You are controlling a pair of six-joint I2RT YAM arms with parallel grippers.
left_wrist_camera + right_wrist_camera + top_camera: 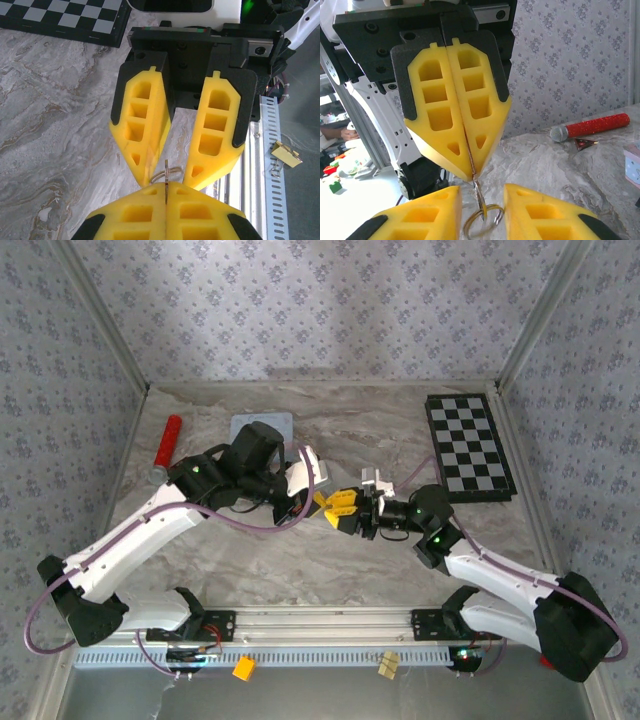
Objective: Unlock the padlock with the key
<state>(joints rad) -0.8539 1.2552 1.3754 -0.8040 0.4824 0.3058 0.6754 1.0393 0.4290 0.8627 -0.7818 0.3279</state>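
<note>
Closest to the left wrist camera were the two yellow fingers of the left gripper (165, 191), pressed together with no gap. Between them they pinched the key (166, 172), a thin metal sliver that stood out from the tips, edge on. A thin wire ring (159, 176) hung at its side.

Opposite to it, the right gripper (170, 176) pointed toward the key with its fingers somewhat apart, one tip on each side of the sliver.

From the right wrist camera the same meeting was seen from the other side. The right gripper (482, 192) had its two yellow fingers apart, and the key (478, 192) with its ring (495, 214) hung in the gap between them. I could not tell if the ring touched the pads. The left gripper (471, 172) was closed on the upper part of the key.

Behind, on the marbled table (555, 165), lay a red cylinder (597, 125) with a silver end. A small red triangular piece (583, 144) lay just beside it, and the corner of a pale blue tin (632, 167) was at the right edge.

From above, both grippers met tip to tip near the middle of the table (250, 560): the left gripper (322, 502) from the left, the right gripper (345, 510) from the right. A chessboard (470, 445) lay at the far right, well apart from them.
</note>
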